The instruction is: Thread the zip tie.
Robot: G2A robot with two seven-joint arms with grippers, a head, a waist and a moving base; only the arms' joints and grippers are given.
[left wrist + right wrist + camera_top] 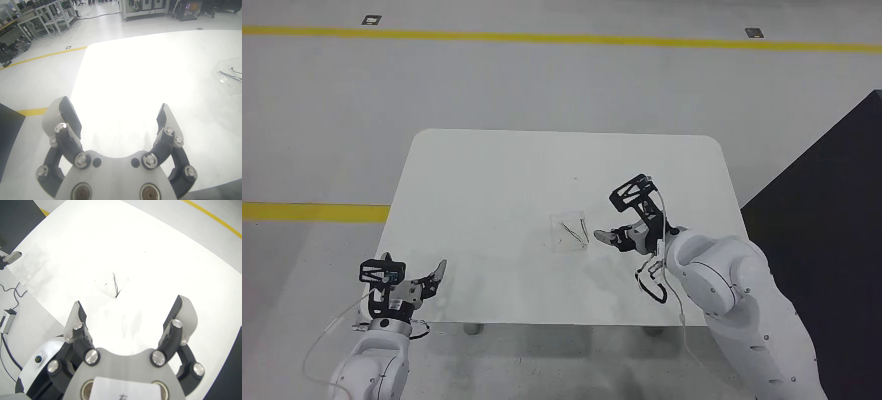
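Zip ties (573, 232), thin and black, lie in a clear plastic tray (560, 222) near the middle of the white tabletop (542, 170). They look like two strands that meet at one end and spread apart at the other, though they are too fine to count with certainty. Seen from above, the right hand (128, 300) is at about 3 o'clock from the tray, just beside it but not touching it or the zip ties. Its fingers are spread wide and hold nothing. In its own wrist view the strands lie on the tabletop beyond its fingertips. The left hand (114, 102) is at about 8 o'clock from the tray, well apart from it, over the near edge of the tabletop by the corner. Its fingers are also spread wide, with nothing between them, and its ribbed black pads (70, 115) face each other across the gap. On the grey floor beyond the tabletop, at 12 o'clock, a yellow line (542, 38) runs across.
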